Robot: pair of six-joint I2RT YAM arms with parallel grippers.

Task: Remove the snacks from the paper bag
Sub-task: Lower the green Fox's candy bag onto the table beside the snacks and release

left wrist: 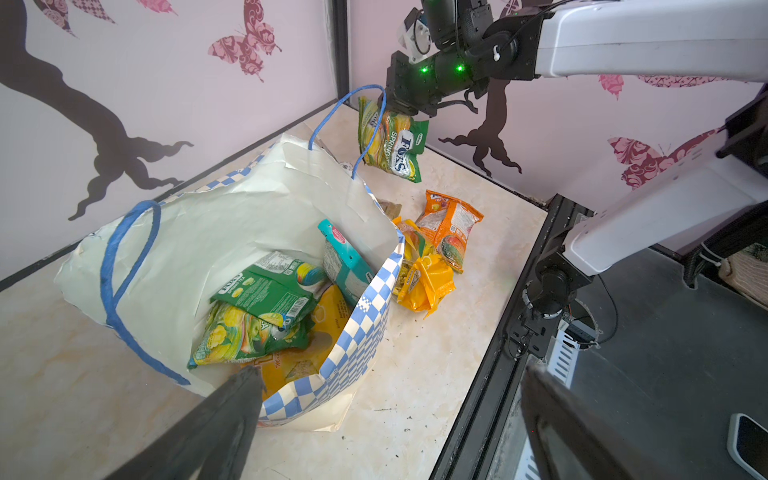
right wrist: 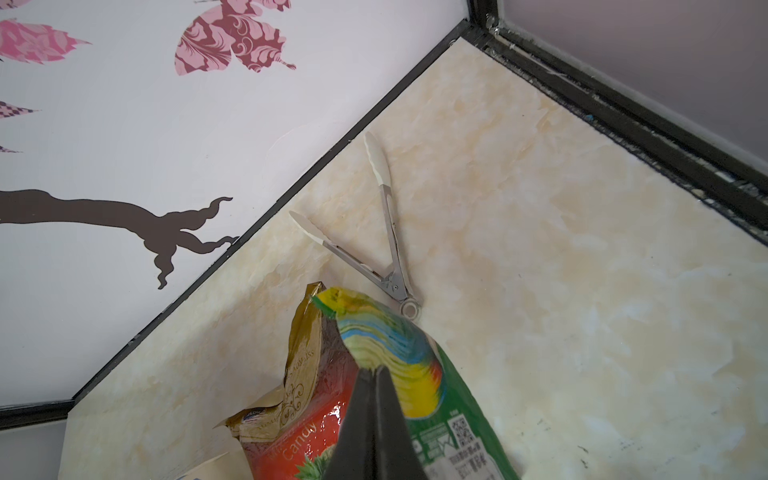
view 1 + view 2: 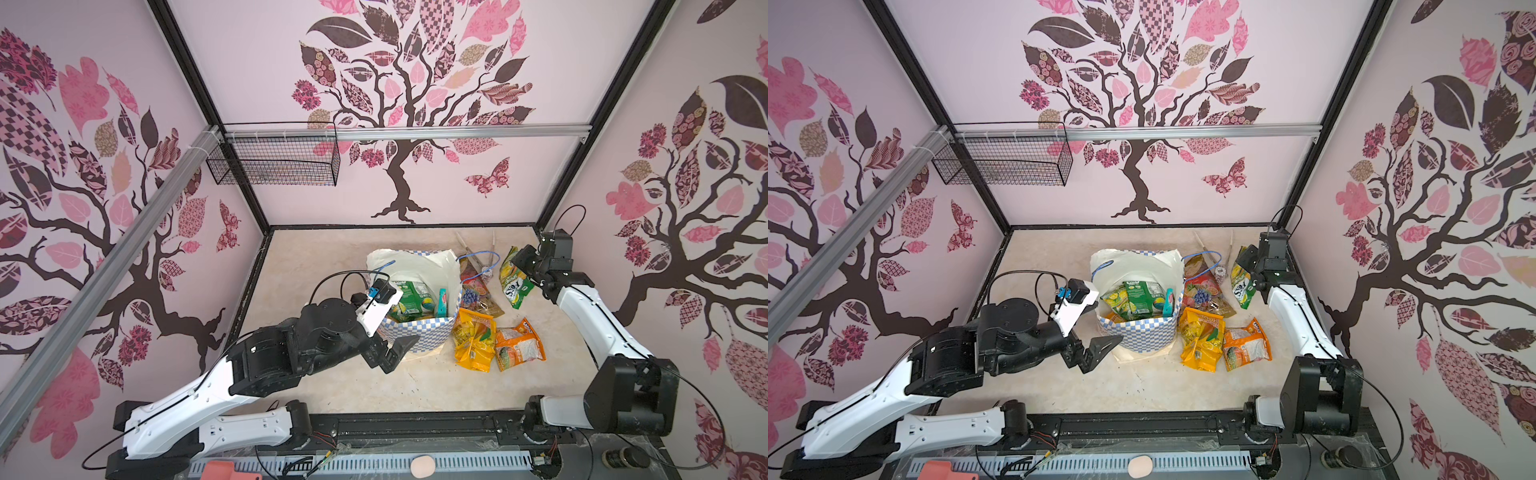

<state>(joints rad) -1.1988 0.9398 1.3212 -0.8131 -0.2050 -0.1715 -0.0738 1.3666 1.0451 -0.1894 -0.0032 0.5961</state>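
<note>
The right hand point(image 2: 376, 376) is clenched on the green packet point(image 2: 419, 365), which hangs lengthwise below it, outside the paper bag point(image 3: 419, 332). The released left hand point(image 3: 395, 352) is nearer the snacks point(image 1: 266, 291) inside.

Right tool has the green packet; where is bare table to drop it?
Bare: table between orange packet and right wall; front strip between paper bag and rail. Crowded: red packet and yellow packet beside the bag, tongs behind.
</note>
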